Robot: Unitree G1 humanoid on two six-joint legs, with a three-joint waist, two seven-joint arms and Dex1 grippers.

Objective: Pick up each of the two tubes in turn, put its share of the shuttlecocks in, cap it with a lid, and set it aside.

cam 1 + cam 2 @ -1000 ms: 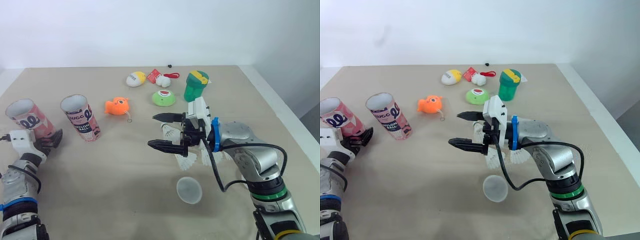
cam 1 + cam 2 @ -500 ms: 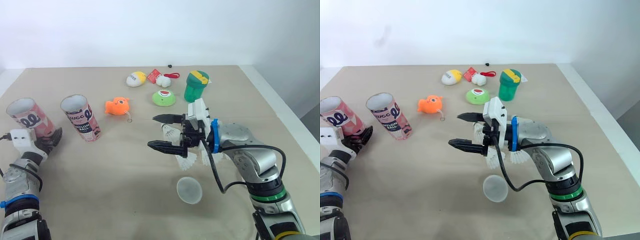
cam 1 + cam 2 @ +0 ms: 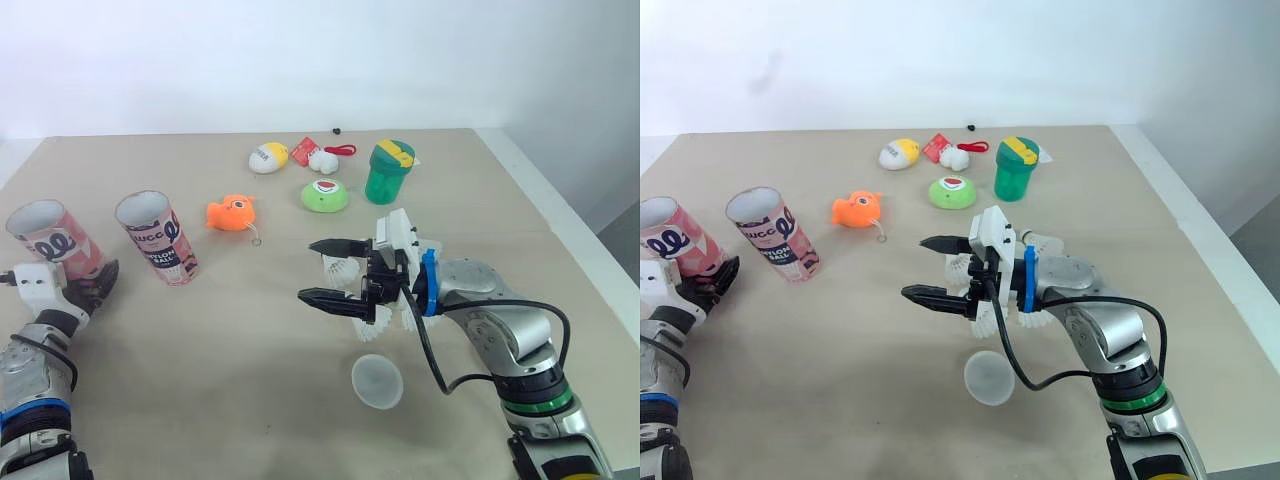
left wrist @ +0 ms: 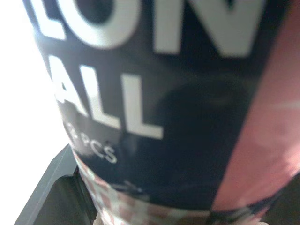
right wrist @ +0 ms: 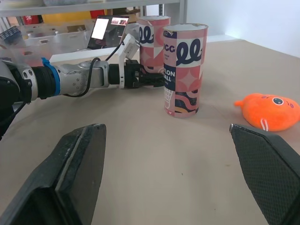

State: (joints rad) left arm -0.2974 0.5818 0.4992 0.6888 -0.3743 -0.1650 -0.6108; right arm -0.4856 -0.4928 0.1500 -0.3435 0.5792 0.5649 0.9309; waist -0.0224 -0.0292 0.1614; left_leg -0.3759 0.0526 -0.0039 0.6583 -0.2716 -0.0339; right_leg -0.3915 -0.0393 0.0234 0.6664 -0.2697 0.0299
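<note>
Two pink patterned tubes stand open-topped at the left. The outer tube (image 3: 45, 235) leans a little, and my left gripper (image 3: 92, 285) is closing on its lower part; its printed wall (image 4: 164, 93) is right up against the left wrist camera. The second tube (image 3: 157, 238) stands free beside it. My right gripper (image 3: 306, 270) hangs open over the table's middle, with nothing between its fingers (image 5: 79, 173). White shuttlecocks (image 3: 375, 315) lie close together just under and behind it. A round translucent lid (image 3: 377, 381) lies flat nearer to me.
An orange fish toy (image 3: 232, 213) lies between the tubes and the shuttlecocks. At the back are a green cup (image 3: 388, 172), a green round toy (image 3: 325, 195), a yellow-white egg toy (image 3: 267, 157) and a red-and-white toy (image 3: 320, 158). The table's right edge (image 3: 560, 240) runs close by.
My right gripper has sunk slightly, still open. The left gripper and its tube have hardly moved.
</note>
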